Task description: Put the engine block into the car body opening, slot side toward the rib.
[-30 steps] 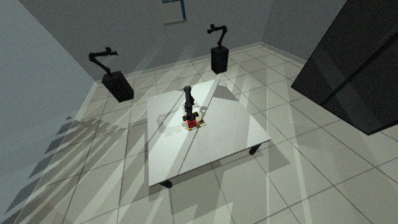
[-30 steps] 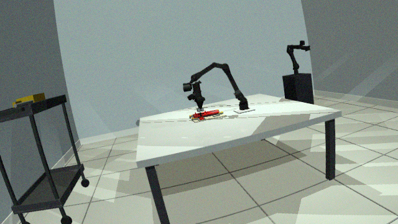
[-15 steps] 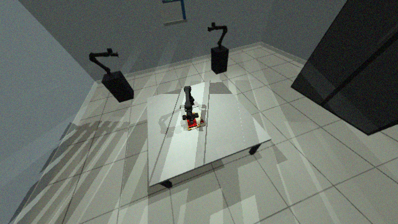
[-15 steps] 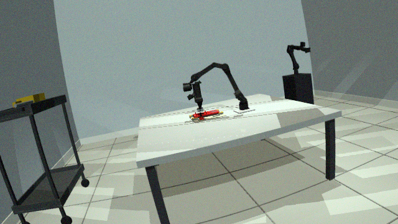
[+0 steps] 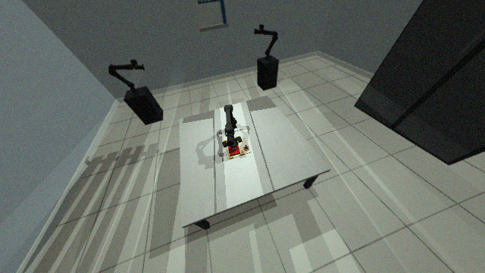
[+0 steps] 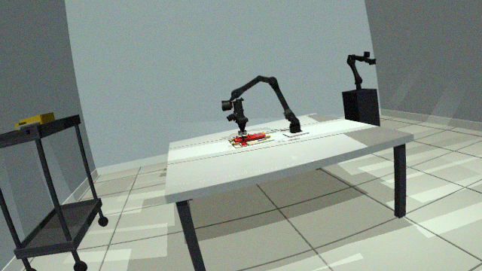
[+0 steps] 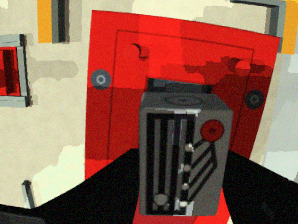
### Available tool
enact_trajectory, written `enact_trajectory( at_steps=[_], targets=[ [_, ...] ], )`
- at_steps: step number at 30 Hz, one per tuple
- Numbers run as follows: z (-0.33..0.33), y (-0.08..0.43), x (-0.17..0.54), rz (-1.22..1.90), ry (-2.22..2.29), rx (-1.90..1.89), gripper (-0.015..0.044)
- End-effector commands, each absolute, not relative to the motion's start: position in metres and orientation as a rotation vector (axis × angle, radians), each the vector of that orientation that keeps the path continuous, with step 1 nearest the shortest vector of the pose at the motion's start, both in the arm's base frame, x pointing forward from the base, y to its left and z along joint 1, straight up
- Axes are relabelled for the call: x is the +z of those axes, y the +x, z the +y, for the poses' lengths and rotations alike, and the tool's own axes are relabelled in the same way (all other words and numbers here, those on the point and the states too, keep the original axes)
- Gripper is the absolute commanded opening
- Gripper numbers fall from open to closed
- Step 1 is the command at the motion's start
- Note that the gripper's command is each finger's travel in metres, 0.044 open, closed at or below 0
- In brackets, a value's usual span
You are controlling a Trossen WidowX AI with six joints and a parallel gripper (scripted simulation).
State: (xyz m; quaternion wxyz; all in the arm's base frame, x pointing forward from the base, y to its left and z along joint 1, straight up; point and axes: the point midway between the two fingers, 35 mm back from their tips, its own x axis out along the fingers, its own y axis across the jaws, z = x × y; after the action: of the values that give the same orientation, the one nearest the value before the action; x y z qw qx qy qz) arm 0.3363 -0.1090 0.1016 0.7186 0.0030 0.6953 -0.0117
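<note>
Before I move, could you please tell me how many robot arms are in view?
3: one on the table, two on separate black pedestals; others may be hidden.
</note>
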Motion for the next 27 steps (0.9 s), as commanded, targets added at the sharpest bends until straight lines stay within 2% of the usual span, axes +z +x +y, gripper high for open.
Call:
enact_trajectory(
  at_steps=[1, 19, 27],
  targets=[
    [-0.109, 0.3368, 0.1022, 1.536, -0.019, 0.001, 0.0159],
    [-0.1087, 0.3364, 0.1023, 1.525, 0.201, -0.211, 0.0159],
    [-0.1085, 0.3363, 0.1023, 1.533, 0.093, -0.107, 0.0159]
  ],
)
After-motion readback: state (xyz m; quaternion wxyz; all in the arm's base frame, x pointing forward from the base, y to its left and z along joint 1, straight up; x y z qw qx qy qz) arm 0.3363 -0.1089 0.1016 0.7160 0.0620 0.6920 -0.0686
